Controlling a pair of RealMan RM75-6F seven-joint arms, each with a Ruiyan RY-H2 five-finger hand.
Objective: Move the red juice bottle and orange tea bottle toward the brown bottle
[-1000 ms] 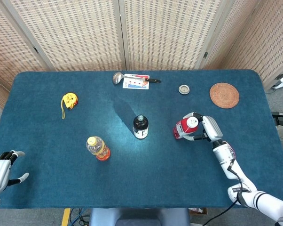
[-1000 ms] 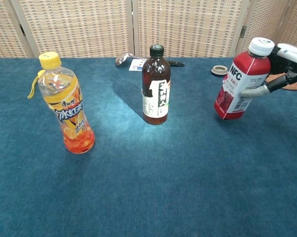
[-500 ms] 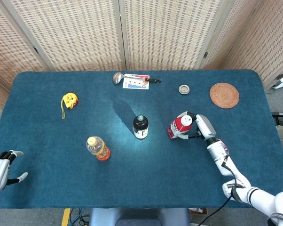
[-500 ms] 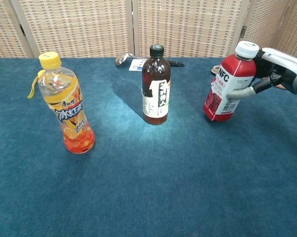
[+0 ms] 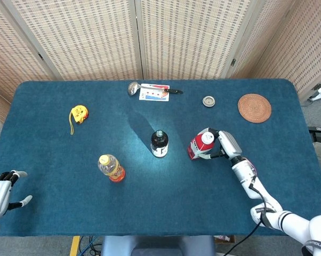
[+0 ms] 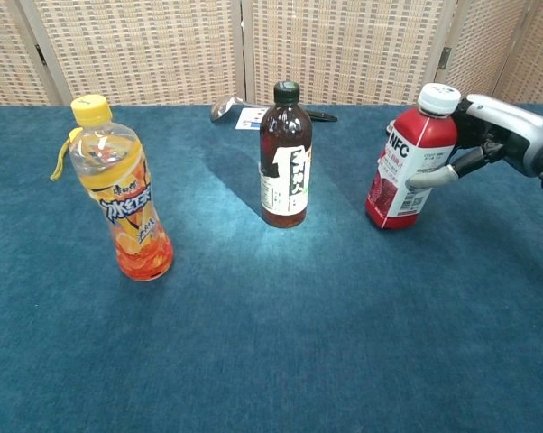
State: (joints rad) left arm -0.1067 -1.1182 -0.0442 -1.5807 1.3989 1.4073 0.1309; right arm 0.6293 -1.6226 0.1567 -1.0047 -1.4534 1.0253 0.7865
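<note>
Down at the near left corner of the blue surface (image 5: 54,208), the left hand (image 5: 1,192) sits at the edge in the head view with its fingers spread and nothing in them; the chest view does not show it. Further in on the left lies a yellow tape measure (image 5: 78,114). The orange tea bottle (image 6: 120,190) stands upright, yellow cap up, left of centre and free of either hand. Near the far edge a metal ladle (image 5: 144,87) lies with its handle across a white card (image 5: 153,94). The brown bottle (image 6: 285,157) stands upright at the centre, black cap up, well apart from the orange tea bottle. Just to its right, with a clear gap between them, is the red juice bottle (image 6: 407,163); its long axis runs nearly vertical, leaning slightly so the white cap tips toward the right, base on the surface. The right hand (image 6: 495,135) grips that bottle from its right side: one finger curves across the label while the others wrap behind the neck and shoulder. The right forearm runs back toward the near right corner in the head view. Beyond it lie a small round lid (image 5: 208,101) and a woven coaster (image 5: 254,108).
</note>
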